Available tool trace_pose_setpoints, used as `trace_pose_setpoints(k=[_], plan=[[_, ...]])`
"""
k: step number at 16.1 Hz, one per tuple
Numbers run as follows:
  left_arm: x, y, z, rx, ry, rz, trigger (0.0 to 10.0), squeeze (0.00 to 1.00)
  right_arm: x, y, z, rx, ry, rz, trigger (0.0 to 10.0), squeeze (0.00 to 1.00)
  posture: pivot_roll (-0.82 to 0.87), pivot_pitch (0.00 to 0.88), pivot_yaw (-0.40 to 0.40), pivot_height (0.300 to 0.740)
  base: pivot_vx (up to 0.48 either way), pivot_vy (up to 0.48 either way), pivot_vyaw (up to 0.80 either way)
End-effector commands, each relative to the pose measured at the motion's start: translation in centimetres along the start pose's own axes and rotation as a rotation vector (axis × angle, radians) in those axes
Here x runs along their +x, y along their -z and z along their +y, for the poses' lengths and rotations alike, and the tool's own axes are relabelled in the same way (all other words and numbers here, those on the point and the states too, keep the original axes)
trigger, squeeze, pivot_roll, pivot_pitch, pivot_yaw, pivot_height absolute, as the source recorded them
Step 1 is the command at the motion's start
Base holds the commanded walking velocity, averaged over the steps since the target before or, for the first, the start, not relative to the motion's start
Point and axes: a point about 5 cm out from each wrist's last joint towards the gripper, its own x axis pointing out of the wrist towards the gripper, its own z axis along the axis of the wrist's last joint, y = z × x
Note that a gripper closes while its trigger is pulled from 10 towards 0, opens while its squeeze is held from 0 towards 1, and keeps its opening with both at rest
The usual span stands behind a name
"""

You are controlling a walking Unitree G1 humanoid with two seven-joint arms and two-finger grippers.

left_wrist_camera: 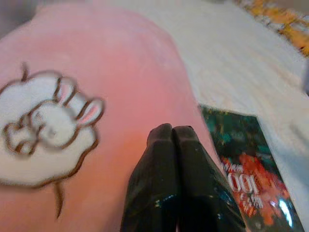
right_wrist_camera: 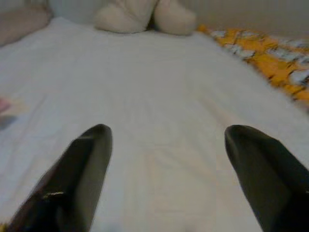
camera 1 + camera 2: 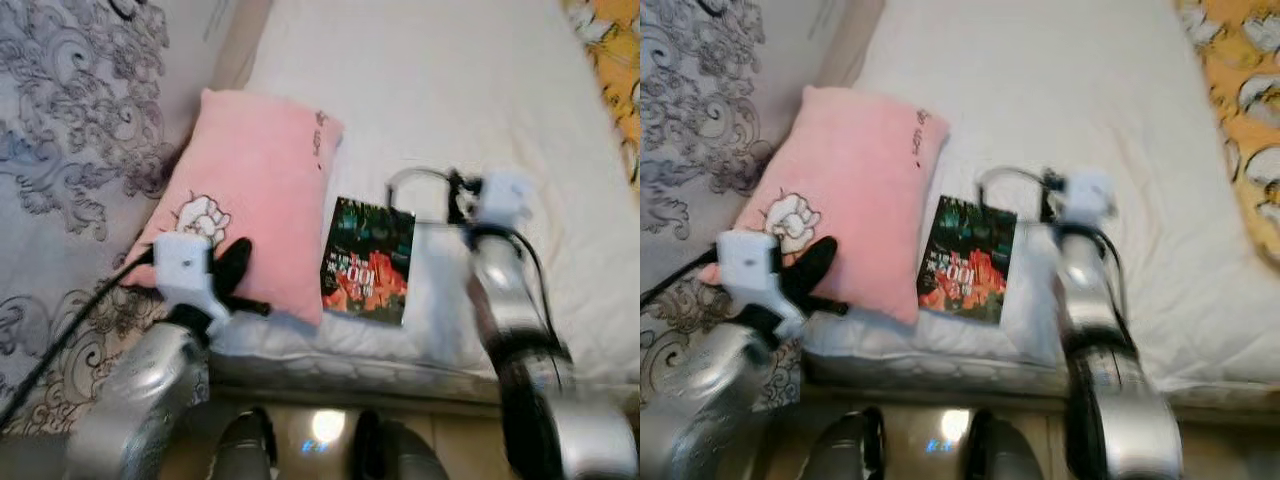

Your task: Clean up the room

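A pink pillow (image 3: pixel 260 185) with a rabbit drawing (image 1: pixel 46 125) lies on the near left part of the white bed (image 3: pixel 450 90). Beside it, to its right, a dark book (image 3: pixel 368 260) with a red and green cover lies flat near the bed's front edge. My left gripper (image 1: pixel 172 131) is shut with nothing in it, its tips just over the pillow's near end. My right gripper (image 2: pixel 166 140) is open above bare white sheet, to the right of the book, holding nothing.
A yellow patterned blanket (image 3: pixel 612 60) covers the bed's right side. A cream soft thing (image 2: pixel 145 14) lies at the bed's far end. Grey swirl-patterned fabric (image 3: pixel 70 150) hangs to the left of the bed. My feet (image 3: pixel 245 445) stand at the bed's front edge.
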Motion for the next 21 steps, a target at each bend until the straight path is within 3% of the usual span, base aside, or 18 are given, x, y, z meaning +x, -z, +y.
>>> trace_pose_setpoints(k=[1,2,3,4,6,9,12,15,16,17,21], plan=[[0.4,1.0,-0.1,0.060,-0.030,0.027,10.0,1.00,-1.2,-0.1,-0.6,-0.005,0.003,-0.012,10.0,1.00,0.07,0.005,-0.054,0.740,0.000,0.000,0.00],[0.8,1.4,0.1,0.079,-0.057,0.045,10.0,1.00,-1.9,0.0,-0.6,-0.017,-0.007,-0.022,10.0,1.00,0.06,0.000,-0.057,0.740,0.000,0.000,0.00],[1.0,2.0,0.8,0.105,-0.156,0.028,10.0,1.00,-5.0,2.0,-1.1,-0.053,-0.054,0.028,10.0,1.00,0.03,0.000,-0.061,0.740,0.000,0.000,0.00],[0.9,2.2,1.1,0.111,-0.193,0.017,10.0,1.00,-6.2,2.9,-1.5,-0.061,-0.067,0.059,10.0,1.00,0.03,0.000,-0.061,0.740,0.000,0.000,0.00],[1.0,3.3,2.2,0.103,-0.327,-0.001,10.0,1.00,-10.2,6.2,-3.9,-0.066,-0.083,0.180,10.0,1.00,0.01,0.000,-0.059,0.740,0.000,0.000,0.00],[1.1,3.3,2.6,0.070,-0.354,-0.049,10.0,1.00,-11.5,6.1,-3.9,-0.004,-0.131,0.190,10.0,1.00,-0.01,0.000,-0.048,0.740,0.000,0.000,0.00],[0.0,3.3,4.6,0.054,-0.507,-0.111,10.0,1.00,-12.4,5.9,-4.0,0.022,-0.145,0.218,10.0,1.00,-0.04,0.000,-0.024,0.740,0.000,-0.160,0.00],[0.9,4.3,3.7,0.039,-0.446,-0.081,10.0,1.00,-12.1,6.7,-3.1,-0.023,-0.177,0.251,10.0,1.00,-0.08,0.000,0.014,0.740,0.000,-0.472,0.00],[1.0,4.4,3.5,0.029,-0.434,-0.079,10.0,1.00,-11.7,6.7,-3.0,-0.006,-0.167,0.258,10.0,0.82,-0.08,0.000,0.014,0.740,0.000,-0.472,0.00],[1.4,4.5,3.1,0.018,-0.408,-0.081,10.0,1.00,-11.1,6.9,-2.8,-0.035,-0.153,0.288,10.0,0.00,-0.08,0.000,0.016,0.740,0.000,-0.472,0.00],[2.2,4.3,3.0,0.025,-0.393,-0.088,10.0,1.00,-9.9,6.1,-1.8,-0.039,-0.169,0.263,10.0,0.00,-0.08,0.000,0.022,0.740,0.000,-0.472,0.00]])
